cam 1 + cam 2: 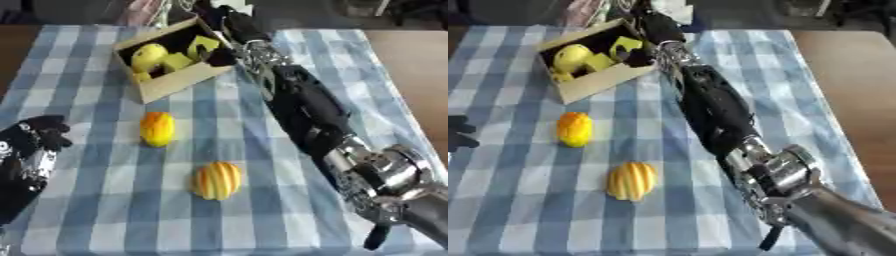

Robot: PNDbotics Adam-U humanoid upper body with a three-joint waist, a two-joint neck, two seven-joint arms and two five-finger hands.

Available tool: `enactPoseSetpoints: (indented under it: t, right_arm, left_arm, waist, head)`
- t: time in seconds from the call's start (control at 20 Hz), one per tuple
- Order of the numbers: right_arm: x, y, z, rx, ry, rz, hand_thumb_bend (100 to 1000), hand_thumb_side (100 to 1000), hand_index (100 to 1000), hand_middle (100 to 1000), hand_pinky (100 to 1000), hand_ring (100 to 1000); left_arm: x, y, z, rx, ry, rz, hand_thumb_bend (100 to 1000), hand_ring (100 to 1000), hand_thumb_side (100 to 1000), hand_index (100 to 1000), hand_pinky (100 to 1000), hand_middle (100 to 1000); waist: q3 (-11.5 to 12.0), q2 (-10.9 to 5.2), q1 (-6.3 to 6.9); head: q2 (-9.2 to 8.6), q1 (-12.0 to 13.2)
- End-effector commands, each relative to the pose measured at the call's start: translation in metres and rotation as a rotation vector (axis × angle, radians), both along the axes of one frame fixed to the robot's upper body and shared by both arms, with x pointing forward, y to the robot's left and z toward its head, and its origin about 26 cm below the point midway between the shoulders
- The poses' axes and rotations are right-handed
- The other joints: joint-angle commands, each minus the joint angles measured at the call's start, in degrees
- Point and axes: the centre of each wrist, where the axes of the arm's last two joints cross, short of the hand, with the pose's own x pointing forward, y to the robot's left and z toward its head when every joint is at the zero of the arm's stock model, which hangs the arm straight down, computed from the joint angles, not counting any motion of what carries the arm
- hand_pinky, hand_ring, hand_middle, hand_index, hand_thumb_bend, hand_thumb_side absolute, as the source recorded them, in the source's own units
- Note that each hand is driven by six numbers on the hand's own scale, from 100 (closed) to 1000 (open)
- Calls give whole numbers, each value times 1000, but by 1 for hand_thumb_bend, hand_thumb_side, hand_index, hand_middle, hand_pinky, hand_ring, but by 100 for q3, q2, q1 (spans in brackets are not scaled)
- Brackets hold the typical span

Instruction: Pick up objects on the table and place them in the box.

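Right arm extends up the table, and the right hand (219, 54) sits at the right rim of the open-topped wooden box (179, 82). Its fingers merge with the dark interior, so whether they are spread or curled cannot be told. Inside the box are several yellow pieces: one rounded yellow fruit (149, 55) and blockier yellow shapes beside it.

Still out on the blue-and-white checked tablecloth (96, 200) are a smooth orange-yellow oval fruit (157, 128), just below the box, and a ribbed yellow-orange gourd-shaped piece (217, 180), nearer the robot. The two lie well apart, with bare cloth all round each.

Handling, as a judgement: both look like light, rigid toy produce, glossy and likely to roll or slip. A grasp across the short middle, thumb opposing fingers, seems best. The gourd's ribs should give purchase.

Left hand (39, 132) rests near the left edge, black fingers open, holding nothing. The box is tilted and already part-filled; free room appears to be toward its far side.
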Motion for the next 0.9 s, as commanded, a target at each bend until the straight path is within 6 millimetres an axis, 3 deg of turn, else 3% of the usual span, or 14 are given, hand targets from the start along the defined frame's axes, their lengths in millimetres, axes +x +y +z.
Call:
enactPoseSetpoints:
  t: [0.05,0.2,0.55,0.7,0.9]
  right_arm:
    - [2,-3,24,-25,-40,45,274,574,986,929,836,814]
    - [-1,1,39,-26,-58,160,245,550,967,856,831,790]
    - [-18,11,70,-110,-8,495,186,486,938,805,828,772]
    - [-24,20,70,-175,67,597,155,455,924,804,831,779]
    - [-28,34,55,-258,186,672,140,441,924,818,834,792]
  left_arm:
    - [0,0,8,2,-28,0,198,592,695,776,720,626]
    - [1,1,8,1,-29,6,197,592,694,775,720,625]
    - [1,6,10,-7,-42,40,200,591,688,775,720,625]
    - [1,9,11,-15,-51,59,201,590,682,774,718,624]
    - [1,9,13,-20,-58,67,202,590,680,774,718,623]
  waist:
    - [-24,-78,21]
    - [-75,-78,13]
    - [-165,-65,24]
    - [-205,-65,26]
    - [-223,-64,36]
  head:
    - [27,1]
    - [27,27]
    - [27,111]
    - [27,135]
    - [27,156]
